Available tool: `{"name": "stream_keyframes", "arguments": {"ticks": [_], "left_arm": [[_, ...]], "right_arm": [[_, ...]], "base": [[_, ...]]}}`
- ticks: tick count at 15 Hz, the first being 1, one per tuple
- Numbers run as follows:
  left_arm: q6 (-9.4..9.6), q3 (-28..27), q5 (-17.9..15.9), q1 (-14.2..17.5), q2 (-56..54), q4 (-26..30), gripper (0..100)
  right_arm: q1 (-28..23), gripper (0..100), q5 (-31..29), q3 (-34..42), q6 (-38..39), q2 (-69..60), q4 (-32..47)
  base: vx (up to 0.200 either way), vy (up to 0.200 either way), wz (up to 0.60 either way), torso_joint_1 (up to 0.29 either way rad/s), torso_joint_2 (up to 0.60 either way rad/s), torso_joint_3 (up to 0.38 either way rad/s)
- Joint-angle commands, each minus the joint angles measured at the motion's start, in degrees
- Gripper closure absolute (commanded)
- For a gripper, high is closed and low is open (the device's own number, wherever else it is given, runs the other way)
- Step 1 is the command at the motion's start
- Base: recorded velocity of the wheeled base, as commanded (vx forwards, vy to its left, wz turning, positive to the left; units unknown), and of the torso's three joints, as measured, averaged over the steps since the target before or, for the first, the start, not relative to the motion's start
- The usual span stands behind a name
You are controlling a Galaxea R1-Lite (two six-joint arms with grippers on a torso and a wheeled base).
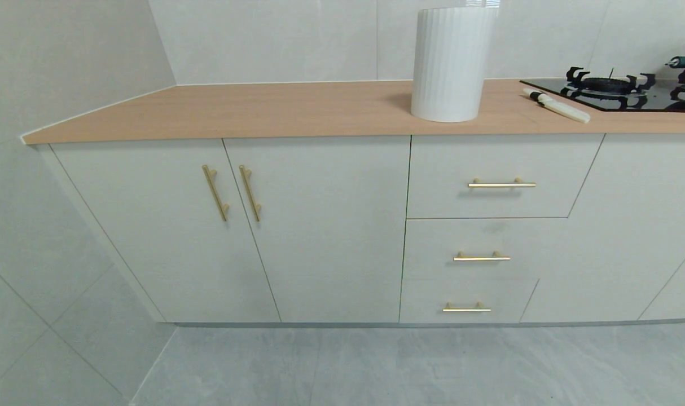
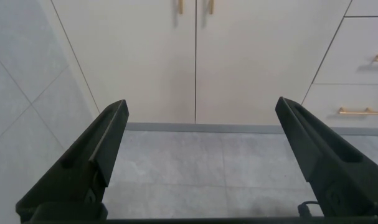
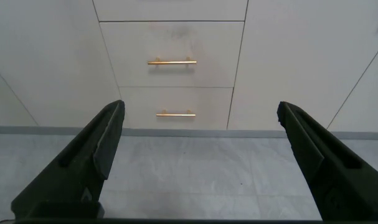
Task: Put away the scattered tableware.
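Currently, tools: left tool [image 2: 200, 104] and right tool [image 3: 198, 106] spread apart, low by the cabinets [image 1: 320, 225].
Tableware: I see a knife [image 1: 557, 105] far right on the worktop [image 1: 263, 110].
Risk: reaching across could topple the white canister [image 1: 449, 62].

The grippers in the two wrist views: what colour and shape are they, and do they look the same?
Both look alike. The left gripper and the right gripper each have two long, flat fingers in matte black, straight-edged, with narrow, angled tips. I see no markings on them.
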Motion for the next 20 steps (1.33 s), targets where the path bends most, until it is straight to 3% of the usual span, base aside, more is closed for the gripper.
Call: {"name": "stream_keyframes", "arguments": {"ticks": [1, 18, 20], "left_arm": [[0.26, 0.02, 0.04, 0.02, 0.02, -0.01, 0], [0.18, 0.02, 0.04, 0.02, 0.02, -0.01, 0], [0.00, 0.02, 0.04, 0.02, 0.02, -0.01, 0]], "right_arm": [[0.01, 0, 0.01, 0.00, -0.02, 0.20, 0.07], [0.01, 0, 0.01, 0.00, 0.07, 0.11, 0.07], [0.01, 0, 0.01, 0.00, -0.02, 0.11, 0.07]], "base": [[0.200, 0.000, 0.00, 0.012, -0.01, 0.002], [0.200, 0.000, 0.00, 0.005, 0.00, 0.003], [0.000, 0.000, 0.00, 0.000, 0.00, 0.000]]}}
